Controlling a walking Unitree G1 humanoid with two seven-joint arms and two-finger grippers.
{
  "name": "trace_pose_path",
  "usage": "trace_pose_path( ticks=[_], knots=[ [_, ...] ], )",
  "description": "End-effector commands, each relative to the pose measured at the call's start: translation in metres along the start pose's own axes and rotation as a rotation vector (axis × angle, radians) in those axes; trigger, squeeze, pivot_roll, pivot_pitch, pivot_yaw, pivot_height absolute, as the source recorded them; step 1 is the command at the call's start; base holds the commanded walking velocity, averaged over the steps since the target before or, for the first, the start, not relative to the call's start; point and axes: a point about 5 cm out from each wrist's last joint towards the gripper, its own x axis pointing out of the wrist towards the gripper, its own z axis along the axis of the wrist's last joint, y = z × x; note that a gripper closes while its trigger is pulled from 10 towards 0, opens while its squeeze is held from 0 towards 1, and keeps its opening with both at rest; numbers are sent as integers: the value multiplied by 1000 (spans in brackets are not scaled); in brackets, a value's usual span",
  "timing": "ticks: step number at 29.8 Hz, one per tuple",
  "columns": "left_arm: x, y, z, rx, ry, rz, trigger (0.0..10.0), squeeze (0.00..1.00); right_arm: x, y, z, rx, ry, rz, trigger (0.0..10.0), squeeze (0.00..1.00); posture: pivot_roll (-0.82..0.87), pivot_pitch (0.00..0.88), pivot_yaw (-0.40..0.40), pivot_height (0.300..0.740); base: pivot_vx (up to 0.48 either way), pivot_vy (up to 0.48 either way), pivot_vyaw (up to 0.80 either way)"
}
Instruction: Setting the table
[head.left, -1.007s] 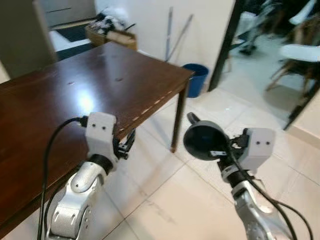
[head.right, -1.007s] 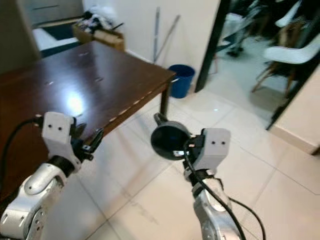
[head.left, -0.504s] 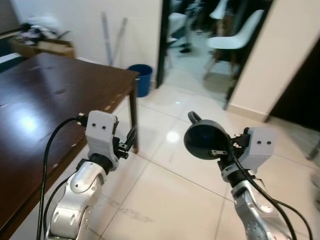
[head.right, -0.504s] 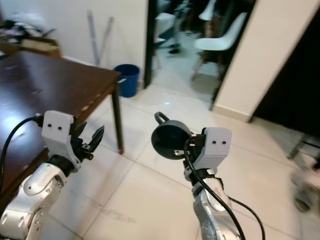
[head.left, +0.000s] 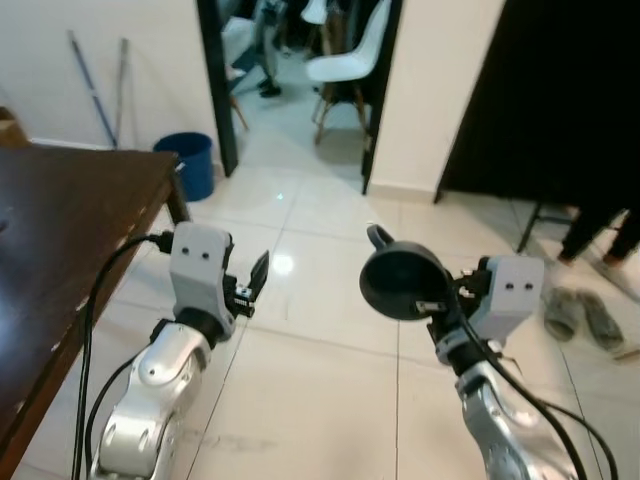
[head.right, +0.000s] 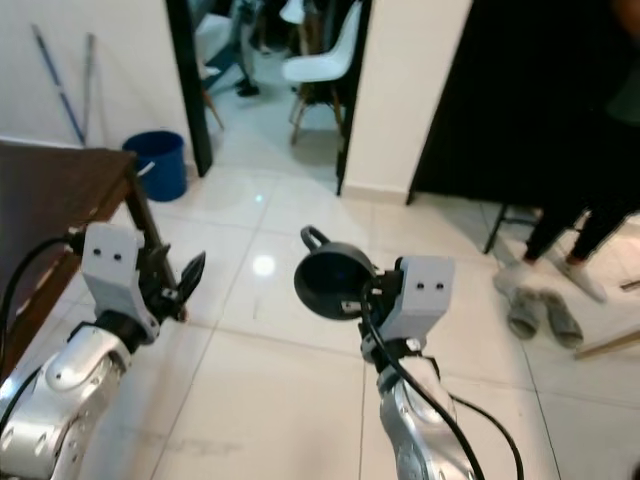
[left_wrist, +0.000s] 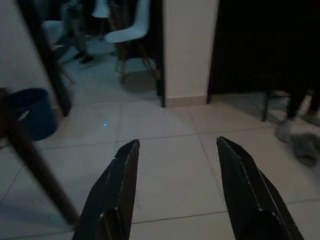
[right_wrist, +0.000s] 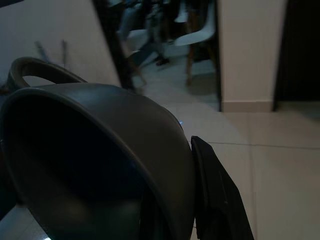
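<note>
My right gripper is shut on the rim of a black mug, held in the air over the tiled floor with its open mouth facing me and its handle pointing up and left. In the right wrist view the black mug is close and dark, with one finger against its outer wall. My left gripper is open and holds nothing, out past the table's corner. The dark wooden table is at the far left.
A blue bucket stands by a doorway, with a white chair in the room beyond. A person's legs and a pair of grey slippers are on the right. Two poles lean on the wall.
The whole view has swung to the right: the table slid off to the left, and the doorway, dark wall and slippers came in. Both arms keep their pose, mug held as before.
</note>
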Motion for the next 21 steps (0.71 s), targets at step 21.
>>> trace_pose_path(
  ticks=[21],
  knots=[
    [0, -2, -4, -9, 20, -12, 10000, 0, -3, -2, -1, 0, 7, -14, 10000, 0, -73, 0, 84, 740, 0, 0, -800]
  ],
)
